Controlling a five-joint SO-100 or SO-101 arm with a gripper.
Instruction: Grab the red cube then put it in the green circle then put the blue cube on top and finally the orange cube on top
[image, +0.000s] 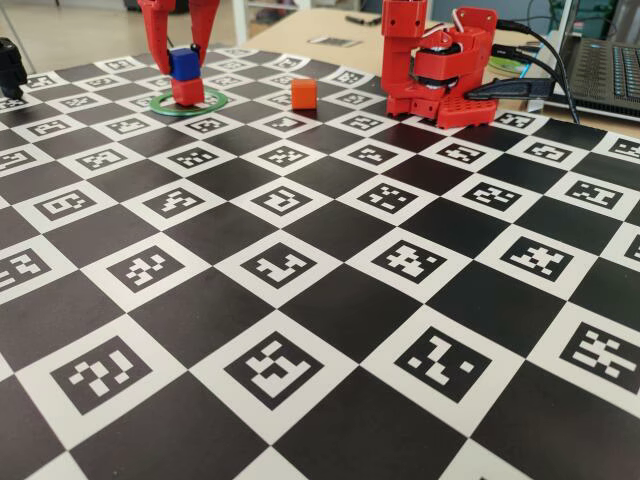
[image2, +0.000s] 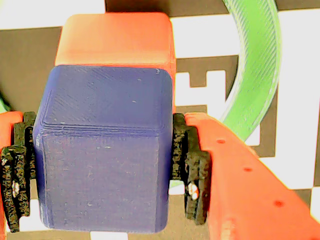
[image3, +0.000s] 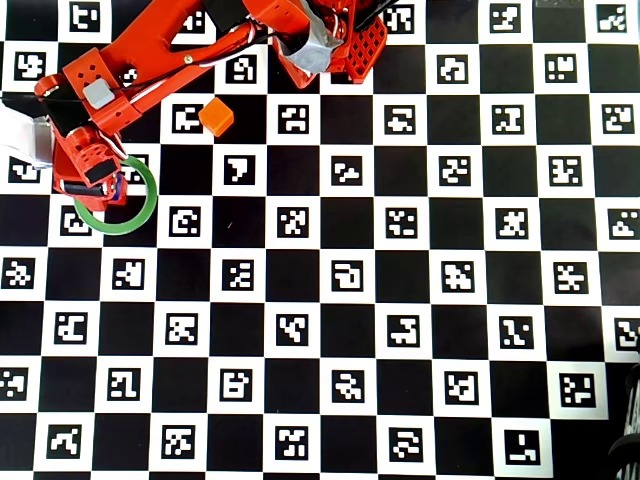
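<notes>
Left of the fixed view: green circle (image: 214, 98), a thin flat ring lying on the checkered marker board (image: 300, 300); in the wrist view its surface (image2: 260, 65) shows fine concentric print lines.

Inside the ring: red cube (image: 187, 91), matte plastic with rounded edges, standing on the board. In the wrist view only its top rear portion (image2: 115, 42) shows, behind the blue one.

On top of it: blue cube (image: 183, 63), deep matte blue, same size, faces ridged with faint layer lines and softly rounded corners (image2: 102, 150). It sits slightly offset on the red cube rather than flush; whether its weight is fully resting there cannot be told.

Gripper (image: 180, 62): two red plastic fingers descending from above, clamped on the blue cube's left and right faces. The wrist view shows black, rough-textured pads (image2: 192, 172) pressed against both sides of the cube. In the overhead view the arm covers most of the stack (image3: 100, 180).

Further right: orange cube (image: 303, 94), bright, smooth-edged, alone on the board, well apart from the ring; in the overhead view (image3: 215, 117) it lies above and right of the ring.

Right: arm base (image: 440, 65), blocky red printed housings with perforated foot.
</notes>
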